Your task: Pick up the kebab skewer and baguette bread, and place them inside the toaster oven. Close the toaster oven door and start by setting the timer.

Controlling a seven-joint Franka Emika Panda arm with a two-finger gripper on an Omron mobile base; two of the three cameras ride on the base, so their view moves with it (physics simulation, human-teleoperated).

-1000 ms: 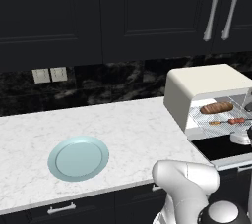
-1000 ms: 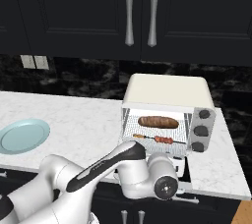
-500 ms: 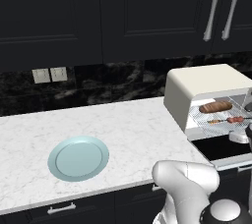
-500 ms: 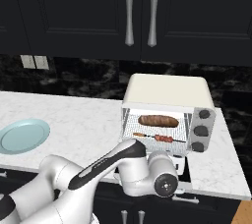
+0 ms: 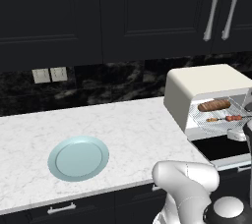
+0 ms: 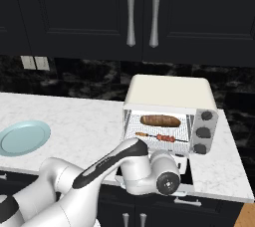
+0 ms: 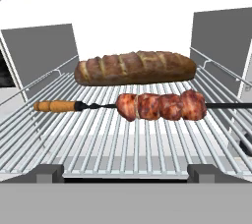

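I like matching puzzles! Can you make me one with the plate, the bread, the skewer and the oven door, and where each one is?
Things:
1. plate
2. bread
3. skewer
4. oven door

Places or states:
A. at the back of the oven rack
B. folded down open
C. on the counter, left of the oven
D. on the rack, in front of the loaf

Pairs: 1-C, 2-A, 3-D, 4-B
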